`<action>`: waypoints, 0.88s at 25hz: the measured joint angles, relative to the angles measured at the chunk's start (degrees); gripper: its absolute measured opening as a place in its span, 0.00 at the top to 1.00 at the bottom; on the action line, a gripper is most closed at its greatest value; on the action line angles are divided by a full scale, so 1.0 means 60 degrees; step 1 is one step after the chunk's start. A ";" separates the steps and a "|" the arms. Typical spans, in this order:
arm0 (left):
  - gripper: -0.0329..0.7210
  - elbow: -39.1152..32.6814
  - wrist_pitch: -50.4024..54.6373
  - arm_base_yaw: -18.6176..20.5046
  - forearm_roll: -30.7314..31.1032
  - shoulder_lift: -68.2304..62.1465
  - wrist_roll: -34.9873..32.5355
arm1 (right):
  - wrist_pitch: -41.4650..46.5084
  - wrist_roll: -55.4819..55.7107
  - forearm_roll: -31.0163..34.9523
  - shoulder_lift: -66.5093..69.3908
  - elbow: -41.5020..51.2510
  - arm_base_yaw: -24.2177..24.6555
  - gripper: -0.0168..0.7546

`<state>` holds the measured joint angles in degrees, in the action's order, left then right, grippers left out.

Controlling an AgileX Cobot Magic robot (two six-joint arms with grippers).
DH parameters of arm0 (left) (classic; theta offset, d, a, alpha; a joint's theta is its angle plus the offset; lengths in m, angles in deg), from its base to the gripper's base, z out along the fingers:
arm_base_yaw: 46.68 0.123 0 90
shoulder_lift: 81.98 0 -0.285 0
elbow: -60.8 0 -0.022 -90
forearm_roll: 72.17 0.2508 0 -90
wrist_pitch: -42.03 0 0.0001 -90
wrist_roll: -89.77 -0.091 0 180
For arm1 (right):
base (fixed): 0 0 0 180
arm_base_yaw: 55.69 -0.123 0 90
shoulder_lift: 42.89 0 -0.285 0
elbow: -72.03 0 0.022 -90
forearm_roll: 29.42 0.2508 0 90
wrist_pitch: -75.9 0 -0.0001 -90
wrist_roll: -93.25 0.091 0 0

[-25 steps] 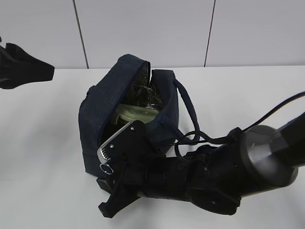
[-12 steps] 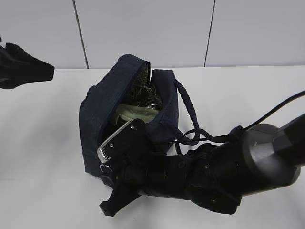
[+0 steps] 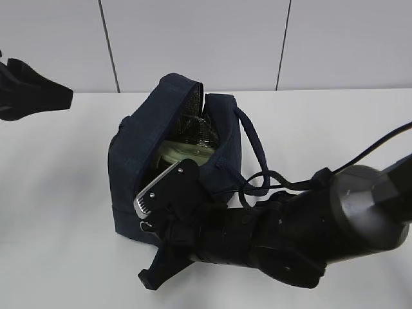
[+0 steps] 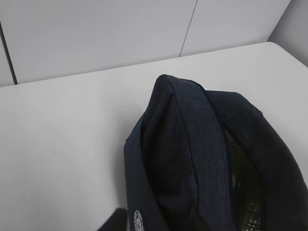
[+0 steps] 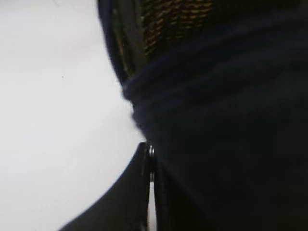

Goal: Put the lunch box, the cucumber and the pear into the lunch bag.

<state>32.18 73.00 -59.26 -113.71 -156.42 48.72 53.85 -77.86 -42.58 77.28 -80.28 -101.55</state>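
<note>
The dark navy lunch bag (image 3: 132, 161) lies on the white table with its top gaping, showing silvery lining (image 3: 193, 122). It also shows in the left wrist view (image 4: 192, 144). The pale green lid of the lunch box (image 3: 183, 152) shows inside the opening. The cucumber and the pear are not in view. My right gripper (image 3: 149, 226) is at the bag's near end, shut on the metal ring pull (image 5: 151, 152) of the zipper. My left gripper (image 3: 38, 96) hangs at the far left, away from the bag; only the tips of both fingers show in its own view.
The bag's loop handle (image 3: 257, 154) hangs down its right side behind my right arm (image 3: 309, 232). A black cable (image 3: 380, 145) runs off to the right. White table (image 3: 51, 193) surrounds the bag, with a panelled wall behind.
My right gripper and arm have shifted slightly to the right with the ring pull in their grip. The bag's near end has followed a little. The left arm has not moved.
</note>
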 joint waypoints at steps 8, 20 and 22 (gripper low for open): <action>0.64 0.0000 0.0000 0.0000 0.0060 -0.0054 0.0000 | 0.1286 0.0000 -0.0052 -0.1284 0.0000 0.0000 0.98; 0.64 0.0000 0.0007 0.0000 0.0073 -0.0512 0.0000 | 0.2195 0.2300 -0.2957 -0.2357 -0.0127 0.0000 0.98; 0.64 0.0000 0.0007 0.0000 0.0073 -0.0523 0.0000 | 0.2043 0.4075 -0.4731 -0.2357 -0.0140 0.0000 0.98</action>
<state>32.18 73.05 -59.26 -113.27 -159.56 48.72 66.10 -53.41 -70.97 63.14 -81.12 -101.55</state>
